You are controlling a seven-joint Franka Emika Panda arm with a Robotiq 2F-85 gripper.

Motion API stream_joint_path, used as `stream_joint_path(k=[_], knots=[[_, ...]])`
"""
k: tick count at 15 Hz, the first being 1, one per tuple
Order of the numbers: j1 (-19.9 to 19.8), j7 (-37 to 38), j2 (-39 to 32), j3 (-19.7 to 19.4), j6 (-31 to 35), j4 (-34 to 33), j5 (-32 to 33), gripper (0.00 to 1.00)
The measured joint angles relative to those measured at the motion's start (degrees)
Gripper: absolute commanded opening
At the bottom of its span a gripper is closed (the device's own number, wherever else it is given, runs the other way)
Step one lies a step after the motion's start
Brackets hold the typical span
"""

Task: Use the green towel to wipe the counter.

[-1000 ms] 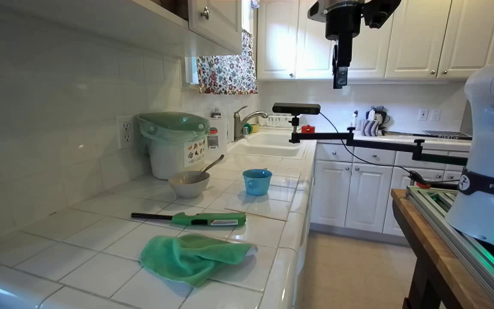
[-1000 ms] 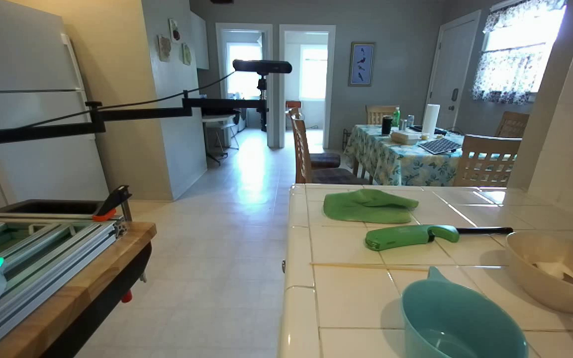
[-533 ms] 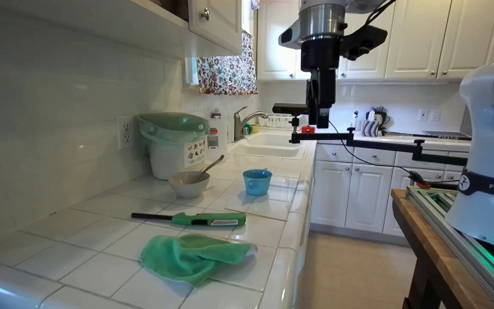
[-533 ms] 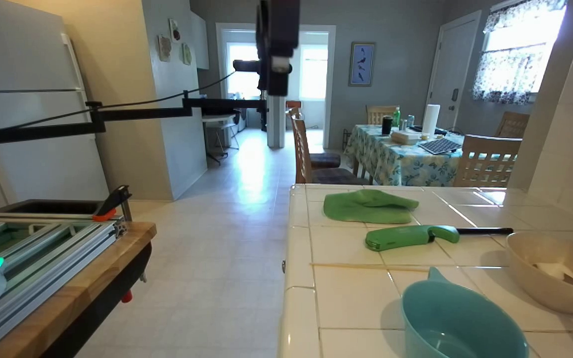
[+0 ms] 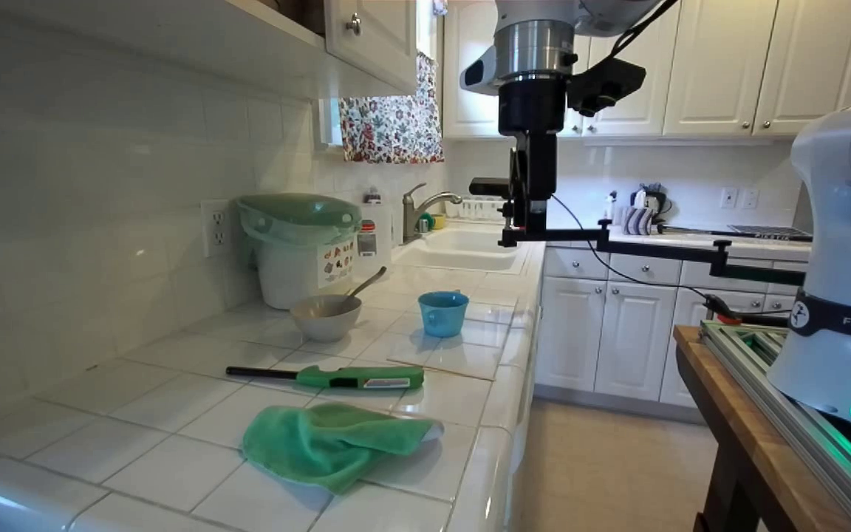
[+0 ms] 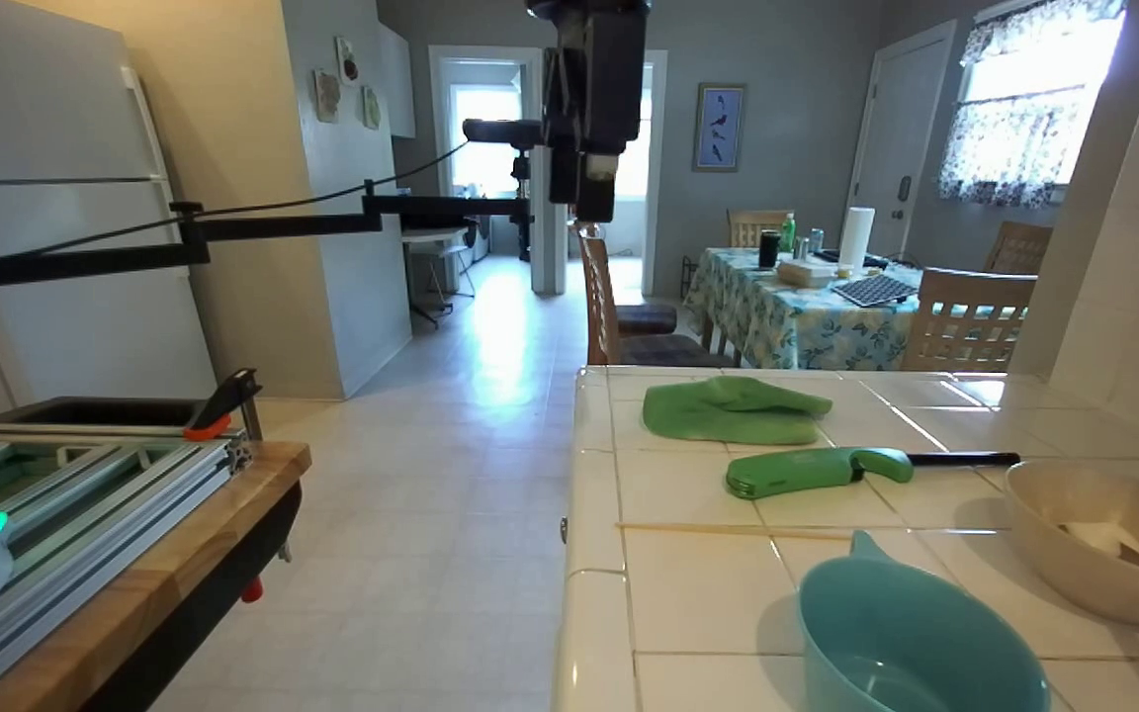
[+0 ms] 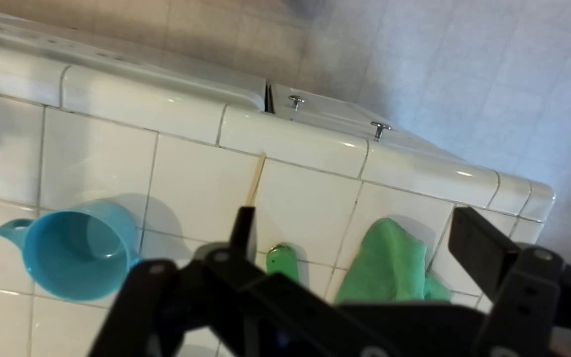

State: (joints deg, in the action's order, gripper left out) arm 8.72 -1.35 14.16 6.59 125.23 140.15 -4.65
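In an exterior view, gripper [image 5: 528, 218] points straight down, above counter level, finger gap hard to read from this side. Green towel [image 5: 333, 443] sits crumpled on the white-tiled counter [image 5: 137, 399], near its end. Green lighter [image 5: 359, 377] lies just beside it, black tube toward the tiled wall [image 5: 100, 222]; past that, thin stick [image 5: 440, 369], blue cup [image 5: 443, 318], and bowl [image 5: 326, 321] with a utensil [image 5: 368, 284] leaning in it. In an exterior view with the dining table [image 6: 762, 307] behind, towel is at the counter's far end, lighter next, cup closest to camera; gripper hangs higher up, apart from all of it. Wrist view: fingers [image 7: 481, 243] spread wide, towel showing in the gap between them, down on the counter. Lighter mostly blocked by the gripper body, stick partly hidden behind a fingertip, cup off to the left.
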Motion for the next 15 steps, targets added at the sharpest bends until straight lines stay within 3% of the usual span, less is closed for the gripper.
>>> stream_joint_path(k=[4,15], knots=[[0.56,0.0,-5.01,1.34,3.88,-0.97,0.0,1.0],[3.11,0.01,-25.15,4.78,14.56,-12.86,1.72,1.0]])
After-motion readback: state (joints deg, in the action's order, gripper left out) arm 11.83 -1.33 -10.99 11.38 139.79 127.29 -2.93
